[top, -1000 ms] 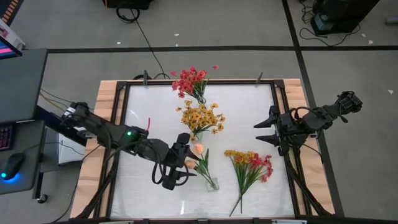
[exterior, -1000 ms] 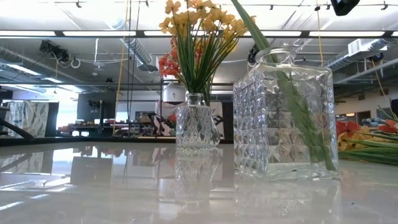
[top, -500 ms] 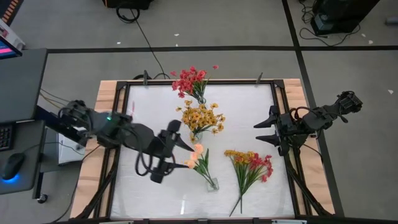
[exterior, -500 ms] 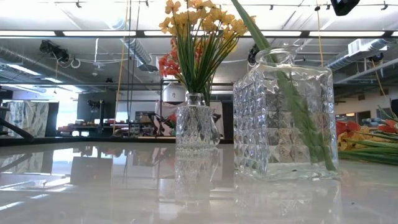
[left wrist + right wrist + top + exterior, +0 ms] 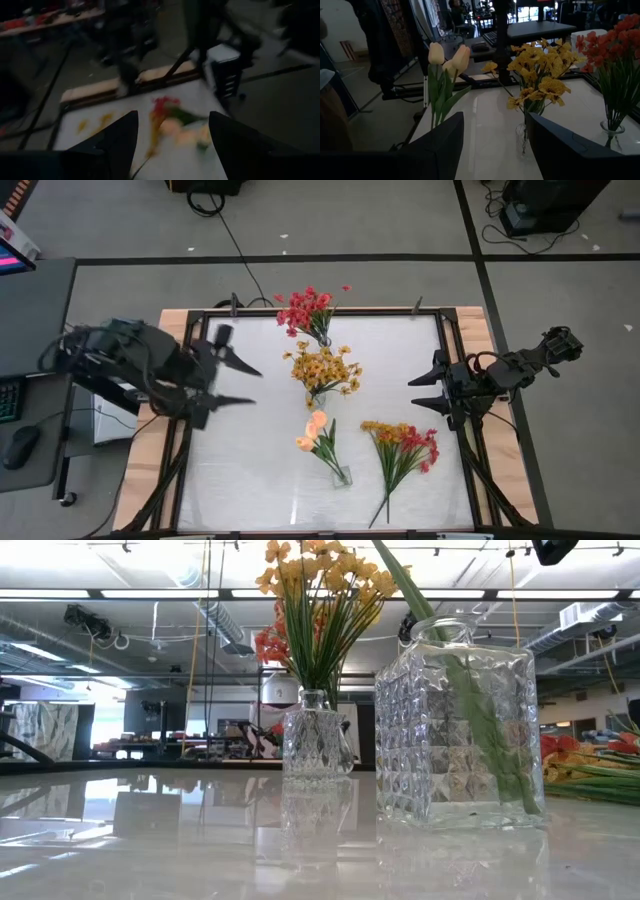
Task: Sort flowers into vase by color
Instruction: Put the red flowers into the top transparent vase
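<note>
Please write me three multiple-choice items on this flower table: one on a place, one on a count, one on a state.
1. Where do the loose mixed red and yellow flowers lie?
A. Flat on the table, on the right gripper's side of the peach tulip vase
B. In the red vase
C. In the left gripper

2. How many vases hold flowers?
A. One
B. Three
C. Five

3. How do the left gripper's fingers stand?
A. Shut on a tulip
B. Open, holding nothing
C. Shut, empty

Answers:
1 A: the bunch lies flat beside the peach tulips.
2 B: red flowers, yellow flowers and the tulips each stand in a vase.
3 B: the left gripper shows spread, empty fingers at the table's left edge.
</note>
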